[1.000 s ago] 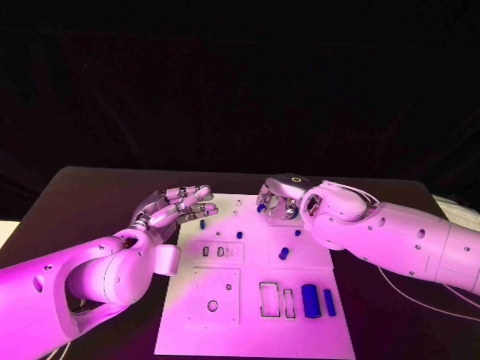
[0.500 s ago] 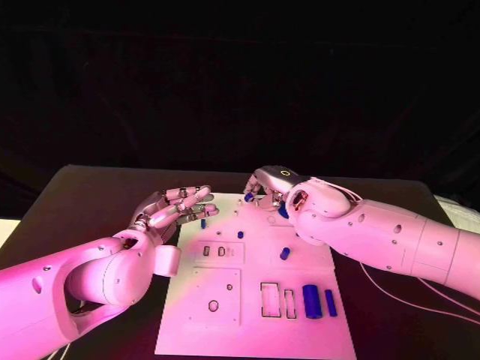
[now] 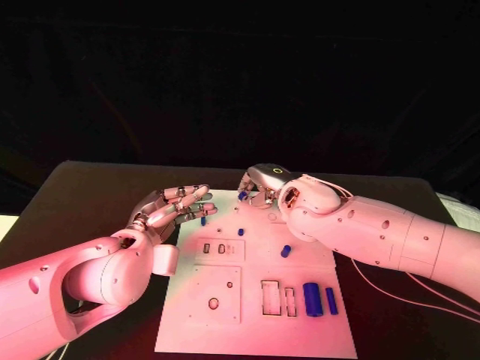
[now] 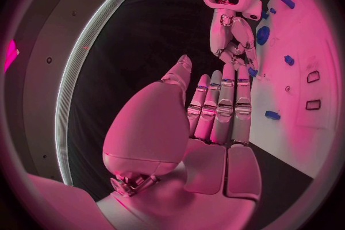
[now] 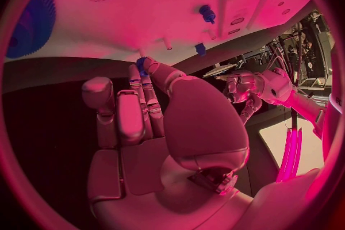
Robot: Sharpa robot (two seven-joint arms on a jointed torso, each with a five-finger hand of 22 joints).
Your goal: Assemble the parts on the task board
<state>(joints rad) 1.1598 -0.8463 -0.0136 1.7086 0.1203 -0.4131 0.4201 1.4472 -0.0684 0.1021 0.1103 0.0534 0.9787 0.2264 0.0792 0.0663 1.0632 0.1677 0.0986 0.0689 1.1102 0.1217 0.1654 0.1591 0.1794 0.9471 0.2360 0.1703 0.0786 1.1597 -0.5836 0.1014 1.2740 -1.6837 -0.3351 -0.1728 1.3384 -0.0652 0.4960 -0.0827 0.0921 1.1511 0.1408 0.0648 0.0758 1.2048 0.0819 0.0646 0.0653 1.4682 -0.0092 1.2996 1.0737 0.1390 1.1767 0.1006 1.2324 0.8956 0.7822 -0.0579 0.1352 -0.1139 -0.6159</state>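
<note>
Here, the right hand (image 3: 264,189) pinches a small blue part (image 3: 244,195) between its fingers (image 5: 147,77) at the far edge of the white task board (image 3: 251,315). The left hand (image 3: 173,208) hovers beside the board's left edge, fingers (image 4: 224,104) spread, holding nothing. Open black bench (image 3: 88,195) lies beyond them.

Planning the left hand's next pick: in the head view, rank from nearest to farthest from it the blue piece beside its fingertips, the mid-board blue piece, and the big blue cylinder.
From the left hand:
1. Blue piece by the fingertips, far-left board area.
2. Mid-board blue piece, right of centre.
3. Big blue cylinder, near-right corner.
</note>
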